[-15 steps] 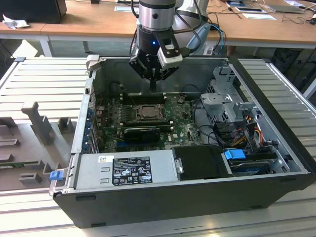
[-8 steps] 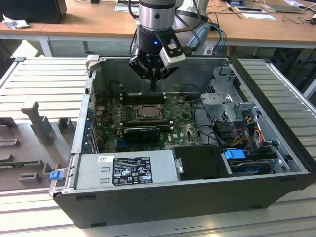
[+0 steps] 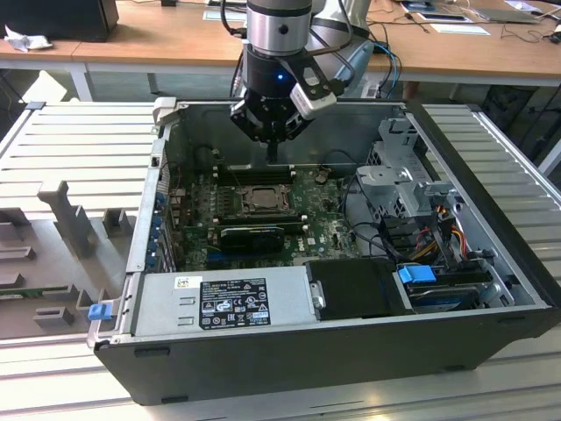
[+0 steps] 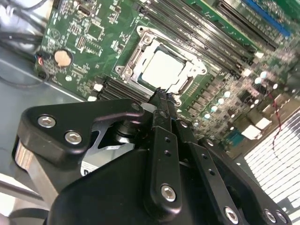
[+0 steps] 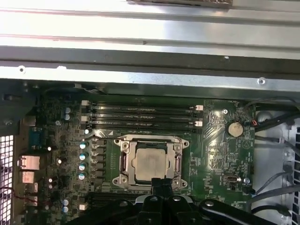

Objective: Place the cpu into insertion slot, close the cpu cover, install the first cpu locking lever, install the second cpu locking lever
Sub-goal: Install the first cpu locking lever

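1. Overhead, the arm point(image 3: 279, 35) comes down almost straight into the open computer case point(image 3: 351, 360), which lies on its side on the slatted metal bench point(image 3: 79, 140).
2. The wrist points down, and the pincer point(image 3: 272, 151) hangs inside the case above the green motherboard point(image 3: 329, 228).
3. In the exterior view the tip shows beyond the insertion slot point(image 3: 259, 201), just past the long black memory slots point(image 3: 250, 173) and against the far wall of the case.
4. The two fingers point(image 4: 159, 112) are pressed together into one narrow black tip, and nothing is between them.
5. In both wrist views this tip lies just beside one edge of the socket. It does not touch the frame but hangs above it.
6. The cpu point(image 5: 150, 162) sits in the insertion slot, flat and square to it, with its pale silver face up.
7. The cpu cover point(image 5: 124, 161) lies down flat around the chip, so the chip shows through its square window.
8. The locking levers lie down along the sides of the socket.
9. A round coin battery point(image 5: 235, 129) sits on the board, well apart from the socket.
10. In the exterior view a grey power supply point(image 3: 219, 303) fills the near part of the case, away from the pincer.
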`<state>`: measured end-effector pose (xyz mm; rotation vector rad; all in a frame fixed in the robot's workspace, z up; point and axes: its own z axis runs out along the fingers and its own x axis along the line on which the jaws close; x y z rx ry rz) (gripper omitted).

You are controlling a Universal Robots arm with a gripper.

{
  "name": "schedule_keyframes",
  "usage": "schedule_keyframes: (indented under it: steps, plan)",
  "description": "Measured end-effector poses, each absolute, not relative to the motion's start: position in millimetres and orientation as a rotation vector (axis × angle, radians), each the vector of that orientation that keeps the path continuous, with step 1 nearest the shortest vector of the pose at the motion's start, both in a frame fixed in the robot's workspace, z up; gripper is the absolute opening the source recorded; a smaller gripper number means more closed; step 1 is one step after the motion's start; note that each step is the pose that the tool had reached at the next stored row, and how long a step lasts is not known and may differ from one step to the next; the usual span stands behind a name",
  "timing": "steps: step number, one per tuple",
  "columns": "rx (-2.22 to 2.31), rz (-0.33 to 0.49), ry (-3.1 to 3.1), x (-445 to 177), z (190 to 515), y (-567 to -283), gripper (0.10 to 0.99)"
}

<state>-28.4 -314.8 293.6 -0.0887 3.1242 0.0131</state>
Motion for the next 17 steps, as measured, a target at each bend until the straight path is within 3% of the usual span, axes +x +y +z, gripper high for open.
schedule_keyframes:
  steps: [17]
  plan:
    - [-0.116, 0.030, 3.123, -62, 284, -315, 0.106]
